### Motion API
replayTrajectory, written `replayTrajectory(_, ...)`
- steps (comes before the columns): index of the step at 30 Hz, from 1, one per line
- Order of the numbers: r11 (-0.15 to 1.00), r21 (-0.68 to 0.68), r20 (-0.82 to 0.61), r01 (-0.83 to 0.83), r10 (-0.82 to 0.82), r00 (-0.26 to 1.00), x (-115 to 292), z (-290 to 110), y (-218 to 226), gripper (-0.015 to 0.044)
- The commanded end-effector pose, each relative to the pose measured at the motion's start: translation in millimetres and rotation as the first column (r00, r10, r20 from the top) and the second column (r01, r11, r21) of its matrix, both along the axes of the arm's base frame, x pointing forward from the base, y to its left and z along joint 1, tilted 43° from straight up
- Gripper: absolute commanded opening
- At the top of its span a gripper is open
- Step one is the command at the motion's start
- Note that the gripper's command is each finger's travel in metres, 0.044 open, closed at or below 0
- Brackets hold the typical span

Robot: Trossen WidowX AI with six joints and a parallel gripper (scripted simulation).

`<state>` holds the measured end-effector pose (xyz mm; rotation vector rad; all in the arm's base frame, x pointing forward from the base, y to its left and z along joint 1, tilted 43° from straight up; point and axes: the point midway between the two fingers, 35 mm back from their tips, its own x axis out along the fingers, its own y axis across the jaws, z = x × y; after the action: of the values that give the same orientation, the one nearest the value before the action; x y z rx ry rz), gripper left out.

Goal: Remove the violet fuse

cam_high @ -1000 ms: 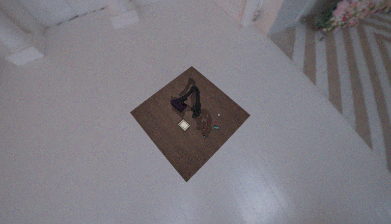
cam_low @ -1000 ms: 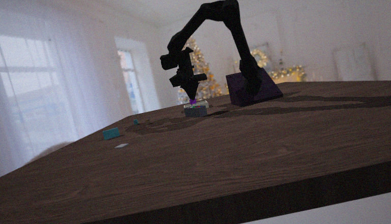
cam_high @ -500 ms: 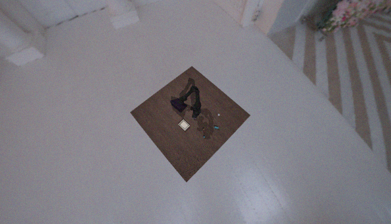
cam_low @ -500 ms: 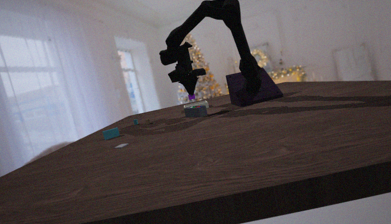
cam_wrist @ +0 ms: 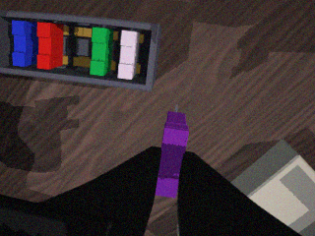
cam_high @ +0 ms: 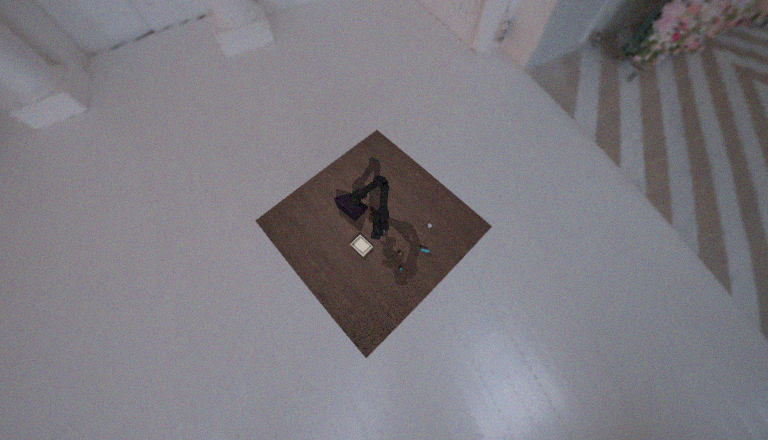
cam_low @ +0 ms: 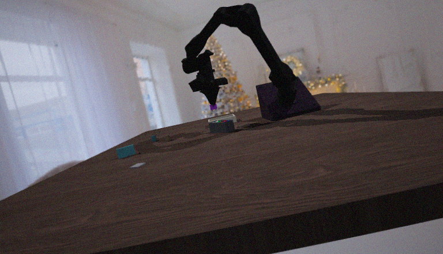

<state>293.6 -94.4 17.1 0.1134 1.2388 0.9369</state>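
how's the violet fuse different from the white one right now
The violet fuse is clamped in the hand and out of the block; the white fuse sits in its slot at the block's end. The violet one hangs over bare table; the white one stands beside the green fuse. Both look alike in shape.

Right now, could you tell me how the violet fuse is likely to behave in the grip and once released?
The violet fuse looks stiff, staying straight between the gripper fingers. It seems small and probably light. Being tall and narrow, it will likely tip over in the tray.
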Motion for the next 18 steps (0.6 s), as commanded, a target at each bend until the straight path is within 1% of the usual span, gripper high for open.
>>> replayTrajectory(1, 1.0, -0.004, 0.0, -0.006, 0.006, 1.0, -1, -14, -17, 0.0)
replayTrajectory(18, 1.0, -0.001, 0.001, -0.009, 0.009, 1.0, -23, -86, -91, 0.0)
